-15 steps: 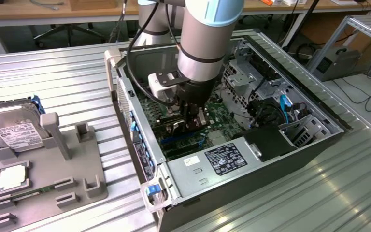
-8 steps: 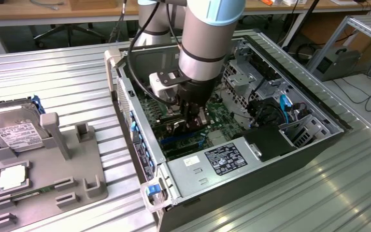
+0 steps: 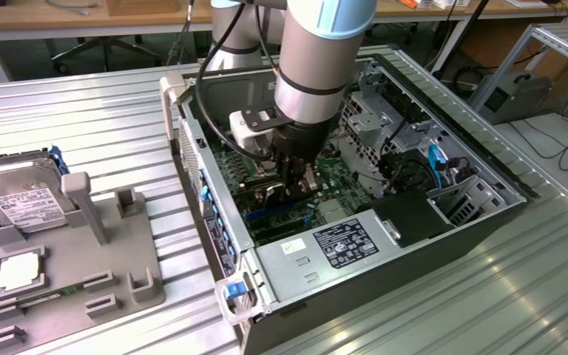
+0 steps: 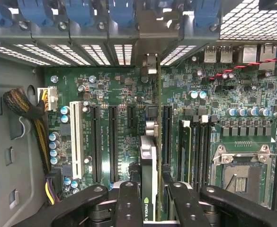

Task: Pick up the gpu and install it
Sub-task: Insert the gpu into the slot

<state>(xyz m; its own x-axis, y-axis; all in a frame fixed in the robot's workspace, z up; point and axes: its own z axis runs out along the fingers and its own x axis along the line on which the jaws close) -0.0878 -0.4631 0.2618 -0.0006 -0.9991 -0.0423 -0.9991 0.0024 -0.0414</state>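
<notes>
Gpu install, card held on edge low over the board

Closest to us, the gripper (image 4: 150, 202) is clamped narrow on the gpu (image 4: 148, 158), its fingers (image 4: 129, 201) pressing both faces while the card stands on edge between them, running toward the rear openings (image 4: 95, 53). Beneath lies the motherboard (image 4: 105, 90), with a long black slot (image 4: 167, 135) just beside the card's line. We judge the insertion step is in hand, and we cannot tell if the card is seated; it calls for the card's edge squared to the slot and its far end meeting the rear wall. Farther out, the computer case (image 3: 481, 159) surrounds the tool, and a hard drive (image 3: 18, 200) rests on a grey fixture (image 3: 77, 255) well apart
</notes>
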